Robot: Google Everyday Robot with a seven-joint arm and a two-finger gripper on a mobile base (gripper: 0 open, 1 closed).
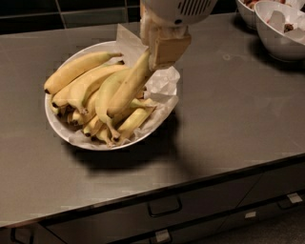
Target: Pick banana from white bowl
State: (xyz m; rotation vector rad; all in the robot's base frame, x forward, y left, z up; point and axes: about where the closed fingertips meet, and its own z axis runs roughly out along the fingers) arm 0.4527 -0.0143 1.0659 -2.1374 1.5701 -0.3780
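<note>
A wide, shallow white bowl (57, 125) lined with crumpled white paper sits on the grey counter and holds several yellow bananas. My gripper (159, 50) is above the bowl's right side, shut on the upper end of a long, fairly straight yellow banana (127, 88). That banana hangs tilted down to the left, its lower end over the other bananas in the bowl. My arm's white housing (178, 10) covers the top of the gripper.
Two smaller, deeper white bowls (281, 28) with food stand at the counter's back right corner. The counter's front edge runs above drawers with handles (164, 207). A dark tiled wall lies behind the counter.
</note>
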